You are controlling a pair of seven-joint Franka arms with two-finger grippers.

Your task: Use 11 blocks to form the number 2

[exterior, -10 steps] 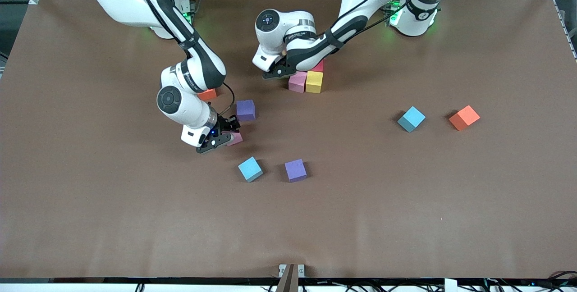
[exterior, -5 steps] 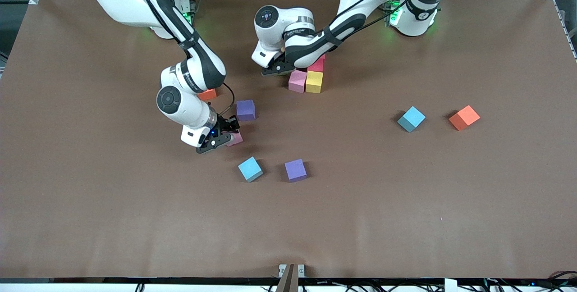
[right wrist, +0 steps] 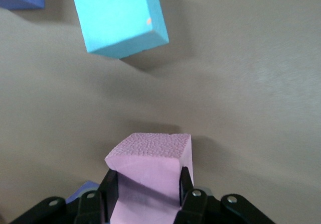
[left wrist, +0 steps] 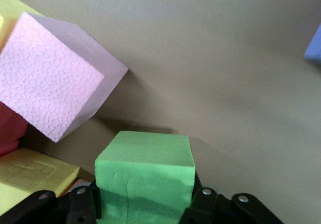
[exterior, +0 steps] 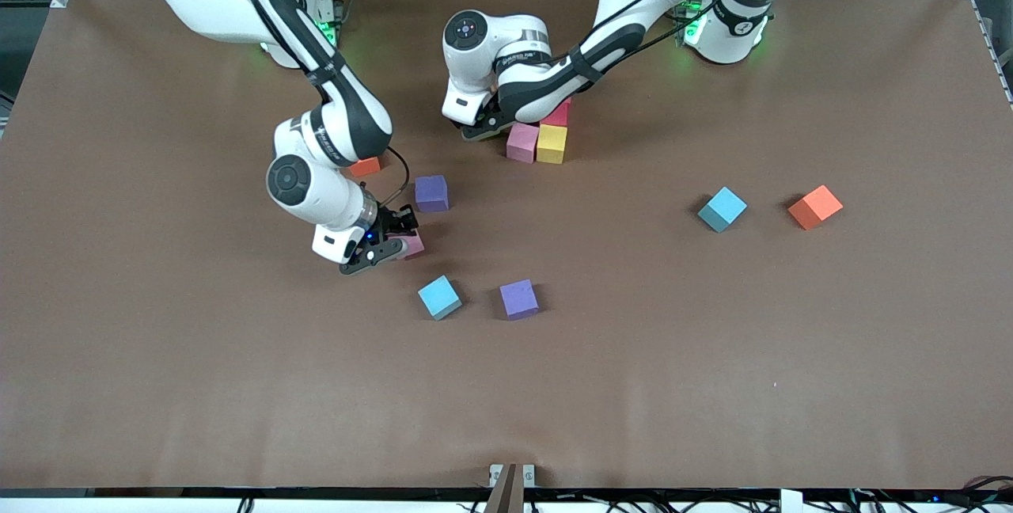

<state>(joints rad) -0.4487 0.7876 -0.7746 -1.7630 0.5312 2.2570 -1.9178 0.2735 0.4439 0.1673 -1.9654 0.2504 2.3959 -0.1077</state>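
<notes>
Both arms mid-carry, each with 1 cube for the 2

Right gripper [exterior: 393, 246] has its jaws clamped on a pink block [right wrist: 148, 176], low over the counter [exterior: 158, 355] at about 11 o'clock from the light blue block [exterior: 439, 297], probably bound for the number 2 [exterior: 544, 137]. That cluster sits around 12 o'clock on the counter. Left gripper [exterior: 484, 125] hangs right beside it, jaws squeezing a green block [left wrist: 145, 176], likely lining up next to the placed pink cube [left wrist: 52, 81].
</notes>
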